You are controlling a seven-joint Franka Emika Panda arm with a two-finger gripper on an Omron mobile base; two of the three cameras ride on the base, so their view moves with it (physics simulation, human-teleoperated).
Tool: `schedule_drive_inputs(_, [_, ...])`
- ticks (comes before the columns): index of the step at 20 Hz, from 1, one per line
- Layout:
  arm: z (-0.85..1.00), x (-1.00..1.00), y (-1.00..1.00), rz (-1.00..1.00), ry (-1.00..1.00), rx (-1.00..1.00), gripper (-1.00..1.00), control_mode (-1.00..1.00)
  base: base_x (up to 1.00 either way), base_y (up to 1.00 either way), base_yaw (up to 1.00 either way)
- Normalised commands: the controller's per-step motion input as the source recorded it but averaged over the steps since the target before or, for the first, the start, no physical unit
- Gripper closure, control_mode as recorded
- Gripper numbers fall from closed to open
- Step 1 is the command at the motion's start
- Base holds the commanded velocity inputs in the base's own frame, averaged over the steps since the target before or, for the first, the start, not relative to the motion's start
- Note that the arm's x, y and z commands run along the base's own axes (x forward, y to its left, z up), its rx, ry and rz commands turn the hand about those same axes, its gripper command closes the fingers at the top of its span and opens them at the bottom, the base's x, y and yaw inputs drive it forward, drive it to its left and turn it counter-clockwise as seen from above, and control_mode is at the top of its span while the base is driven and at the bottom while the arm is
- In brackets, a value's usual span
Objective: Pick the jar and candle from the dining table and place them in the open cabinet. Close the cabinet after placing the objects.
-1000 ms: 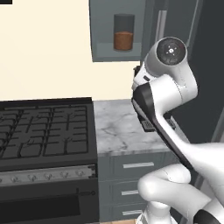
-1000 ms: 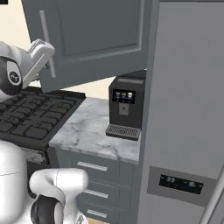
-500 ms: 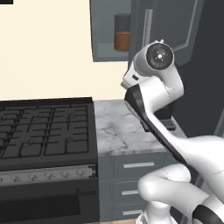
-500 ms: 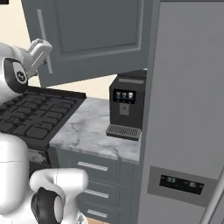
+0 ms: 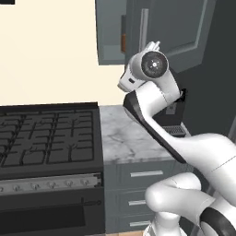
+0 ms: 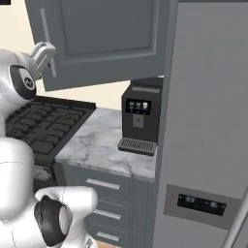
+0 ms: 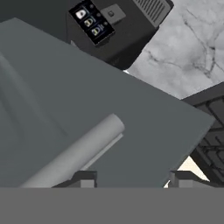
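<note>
A: What takes up the most room?

B: The cabinet (image 5: 113, 32) in the upper middle of the left base view, with its door (image 6: 101, 38) swung partway, filling the top of the right base view. Below it lie the marble worktop (image 6: 97, 145), the black stove (image 5: 46, 138) at left and a dark coffee machine (image 6: 140, 118) in the middle.

A: And the claw?

B: In the hand view the claw (image 7: 131, 179) sits at the bottom edge, its two tips apart at a middling spread with nothing between them, right up against the door face, the bar handle (image 7: 78, 153) slanting just above the left tip.

A: The jar?

B: The jar (image 5: 123, 41) shows as an orange sliver inside the cabinet, just past the door's edge, up and left of the arm's wrist. I can't make out the candle.
</note>
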Motion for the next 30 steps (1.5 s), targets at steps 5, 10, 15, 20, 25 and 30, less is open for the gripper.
schedule_drive_inputs(5, [0.00, 0.68, -0.38, 0.03, -0.08, -0.07, -1.00, -1.00, 0.00, 0.00, 0.00])
schedule_drive_inputs(10, [0.00, 0.72, -0.38, 0.03, -0.07, -0.08, -1.00, -1.00, 0.00, 0.00, 0.00])
schedule_drive_inputs(15, [0.00, 0.74, -0.41, 0.01, -0.05, -0.09, -1.00, -1.00, 0.00, 0.00, 0.00])
schedule_drive_inputs(20, [0.00, 0.74, -0.44, 0.00, -0.04, -0.09, -1.00, -1.00, 0.00, 0.00, 0.00])
schedule_drive_inputs(25, [0.00, 0.67, -0.49, 0.00, -0.03, -0.07, -1.00, -1.00, 0.00, 0.00, 0.00])
schedule_drive_inputs(30, [0.00, 0.69, -0.53, 0.00, -0.02, -0.05, -1.00, -1.00, 0.00, 0.00, 0.00])
